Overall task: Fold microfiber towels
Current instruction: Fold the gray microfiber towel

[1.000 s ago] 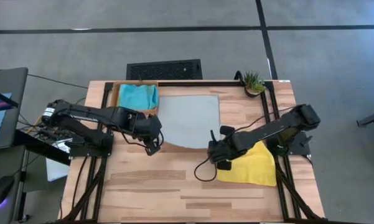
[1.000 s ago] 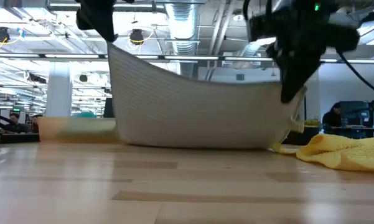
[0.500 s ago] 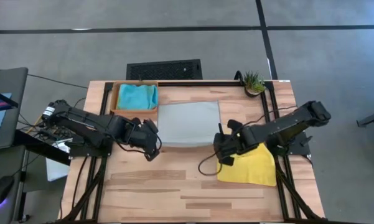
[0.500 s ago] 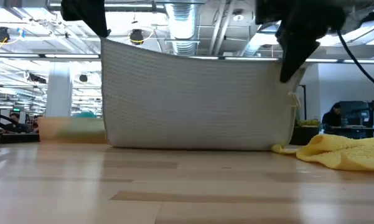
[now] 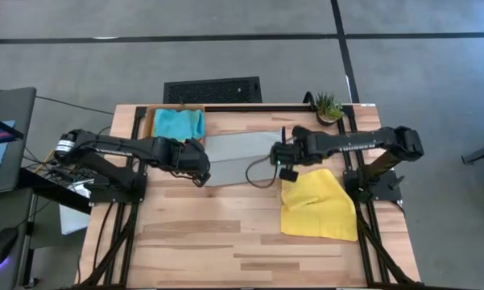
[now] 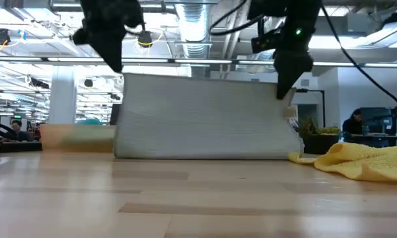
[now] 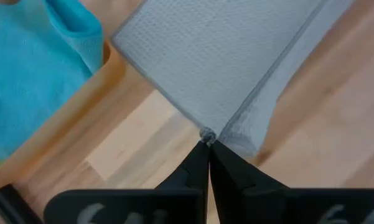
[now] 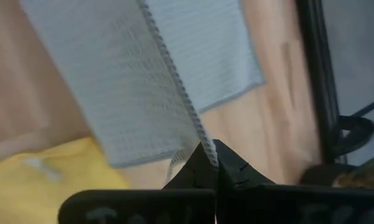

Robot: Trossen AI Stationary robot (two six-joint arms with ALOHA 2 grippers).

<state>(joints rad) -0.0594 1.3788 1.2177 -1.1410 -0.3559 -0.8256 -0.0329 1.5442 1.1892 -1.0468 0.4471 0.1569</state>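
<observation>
Mid-fold on the grey towel (image 5: 240, 159): left pincer (image 5: 200, 167) and right pincer (image 5: 282, 155) each clamped tight on one corner, edge lifted between them, the rest lying on the worktop (image 5: 250, 242) beneath. Could sag or land skewed if pincers travel unevenly. Might snag the yellow towel (image 5: 316, 206) just beside the right pincer. Thin corner liable to slip free.

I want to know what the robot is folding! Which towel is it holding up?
The pale grey microfiber towel: both grippers pinch its corners. The yellow towel lies loose on the table; the sky blue towel sits in the tray.
</observation>
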